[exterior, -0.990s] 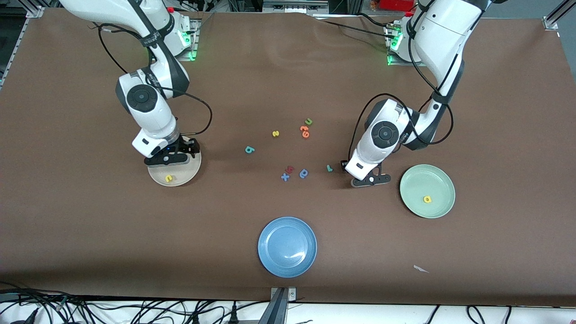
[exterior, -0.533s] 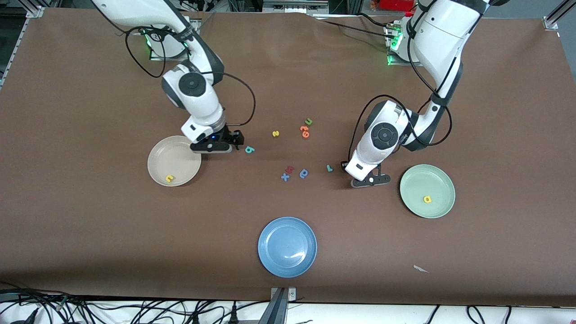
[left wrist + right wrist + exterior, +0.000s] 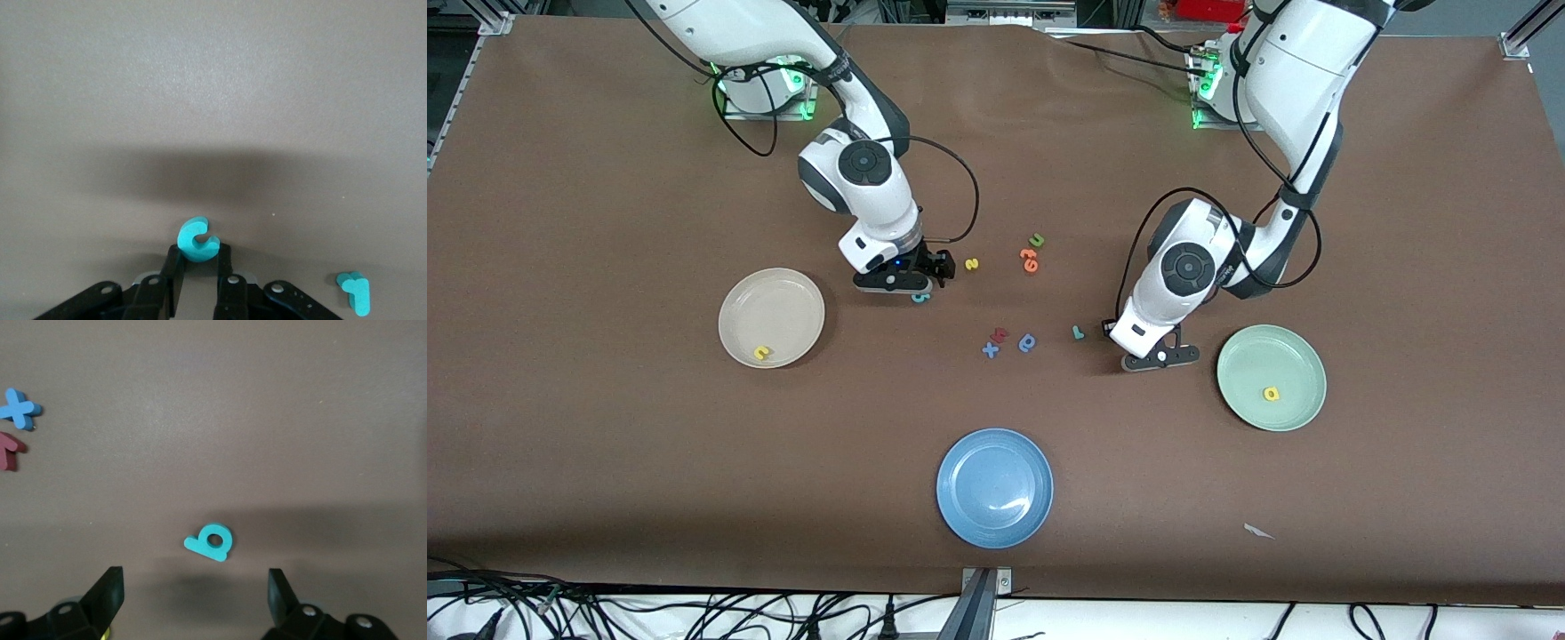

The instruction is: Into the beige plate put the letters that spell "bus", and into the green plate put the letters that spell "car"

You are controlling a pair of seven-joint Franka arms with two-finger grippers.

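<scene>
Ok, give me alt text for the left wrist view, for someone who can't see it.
The left gripper has its two black fingers closed on a teal "c", right down at the brown table. A teal "r" lies flat on the table a little to one side of the gripper, untouched.

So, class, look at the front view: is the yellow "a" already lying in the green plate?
Yes, the yellow "a" lies inside the green plate, toward the side nearer the front camera.
</scene>
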